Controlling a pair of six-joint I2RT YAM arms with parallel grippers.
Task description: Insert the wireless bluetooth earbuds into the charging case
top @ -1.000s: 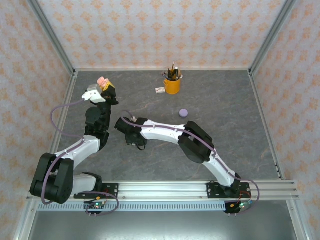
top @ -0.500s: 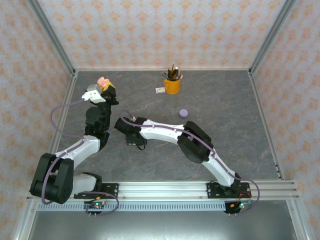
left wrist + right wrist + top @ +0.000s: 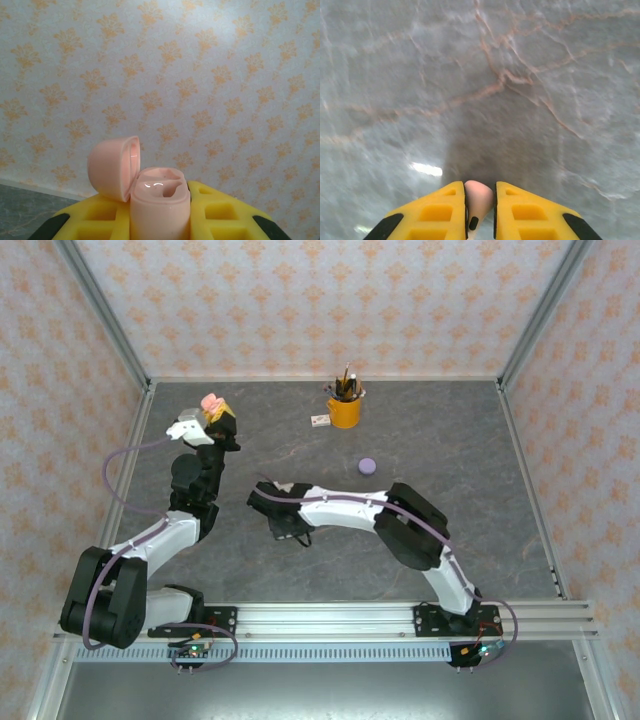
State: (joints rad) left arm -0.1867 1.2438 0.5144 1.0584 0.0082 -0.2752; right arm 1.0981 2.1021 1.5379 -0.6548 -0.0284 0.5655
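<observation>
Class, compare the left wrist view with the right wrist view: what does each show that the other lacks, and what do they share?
Left wrist: the left gripper holds an open pink case, lid tipped back, before a patterned wall. Right wrist: the right gripper pinches a pale pink earbud above the grey table. Shared: yellow fingers shut on something pink.

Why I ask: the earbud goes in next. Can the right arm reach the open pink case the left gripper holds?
Probably yes. The left gripper holds the pink case lid-open, above the table; no object stands between it and the right gripper, which pinches a pink earbud.
</observation>
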